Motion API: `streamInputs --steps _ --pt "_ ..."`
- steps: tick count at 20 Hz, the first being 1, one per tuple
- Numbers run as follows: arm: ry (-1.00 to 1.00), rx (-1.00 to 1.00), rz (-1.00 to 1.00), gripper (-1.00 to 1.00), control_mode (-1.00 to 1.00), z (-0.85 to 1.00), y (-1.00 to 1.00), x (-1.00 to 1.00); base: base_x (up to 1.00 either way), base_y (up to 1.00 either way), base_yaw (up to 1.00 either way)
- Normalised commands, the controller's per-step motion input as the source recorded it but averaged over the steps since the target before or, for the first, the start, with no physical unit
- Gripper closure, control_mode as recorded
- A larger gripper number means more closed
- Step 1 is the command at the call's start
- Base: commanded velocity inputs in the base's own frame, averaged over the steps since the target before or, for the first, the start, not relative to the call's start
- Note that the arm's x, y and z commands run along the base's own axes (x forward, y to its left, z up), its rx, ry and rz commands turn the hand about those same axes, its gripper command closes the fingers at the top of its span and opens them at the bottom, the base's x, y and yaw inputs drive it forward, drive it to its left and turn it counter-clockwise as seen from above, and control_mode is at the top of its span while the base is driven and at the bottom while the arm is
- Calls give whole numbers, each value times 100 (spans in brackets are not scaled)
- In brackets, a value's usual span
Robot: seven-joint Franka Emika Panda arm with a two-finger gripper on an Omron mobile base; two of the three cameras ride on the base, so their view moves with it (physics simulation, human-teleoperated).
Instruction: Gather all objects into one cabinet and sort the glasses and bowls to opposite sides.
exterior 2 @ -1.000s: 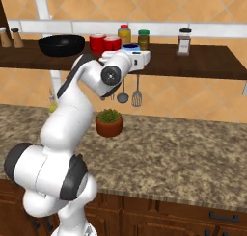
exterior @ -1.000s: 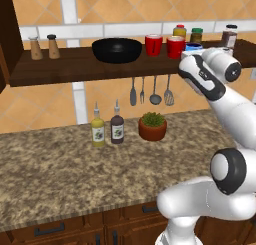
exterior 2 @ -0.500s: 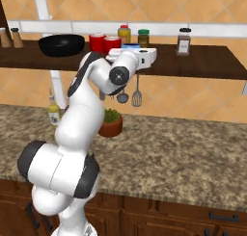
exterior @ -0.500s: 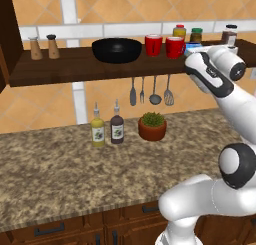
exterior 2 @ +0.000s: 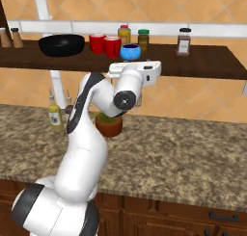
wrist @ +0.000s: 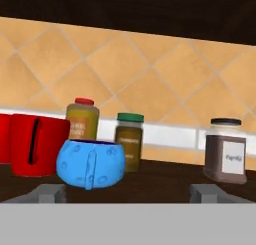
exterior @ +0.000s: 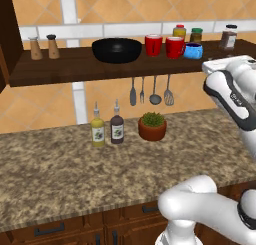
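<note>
On the shelf [exterior: 60,69] I read, from its left end: two shakers, black bowl [exterior: 116,50], two red cups [exterior: 153,44] [exterior: 175,47] touching, then the blue bowl [exterior: 193,50] just beside the second cup. My gripper [wrist: 127,191] hangs off the shelf's front edge, fingers [wrist: 50,191] spread wide, holding nothing, blue bowl left of centre ahead. Yellow jar [wrist: 82,120] and green-lidded jar [wrist: 129,139] stand behind it at the back edge; dark jar [wrist: 225,150] sits apart, rightward.

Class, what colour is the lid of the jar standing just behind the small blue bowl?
Green lid; the hand view shows it best.
</note>
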Motion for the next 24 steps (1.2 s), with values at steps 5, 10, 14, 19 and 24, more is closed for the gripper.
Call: streamInputs --steps 5,10,14,19,24 --pt "0 -9 12 -100 -100 -16 -42 -100 0 0 0" --pt "1 -37 27 -100 -100 -87 -74 -100 0 0 0" --pt "13 -54 28 -100 -100 -100 -71 -100 0 0 0" --pt "0 -15 10 -100 -100 -36 -36 -30 0 0 0" --pt "0 0 0 -100 -100 0 0 0 0 0 0"
